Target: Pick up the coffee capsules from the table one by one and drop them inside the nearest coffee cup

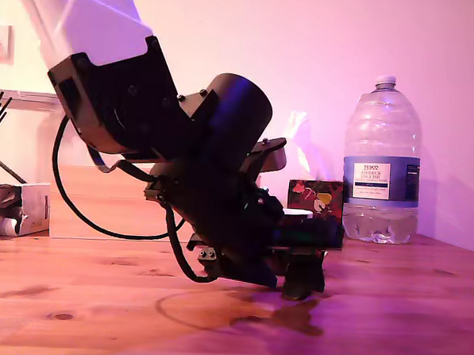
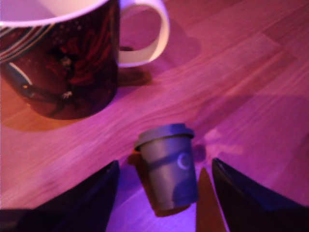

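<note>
The jaws are held wide and low at the table (image 2: 251,87), so that the capsule (image 2: 169,166) between them can be gripped, with the cup (image 2: 63,67) just beyond.

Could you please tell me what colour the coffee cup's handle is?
White, under pink lighting. The handle of the coffee cup shows best in the wrist view.

1. Plain wall (image 1: 347,40) behind the gripper (image 1: 303,286), all washed in pink-violet light.
2. Beyond it, a Tesco water bottle (image 1: 381,161) stands toward the exterior view's right.
3. Behind on the other side, a pale wooden box (image 1: 92,206).
</note>
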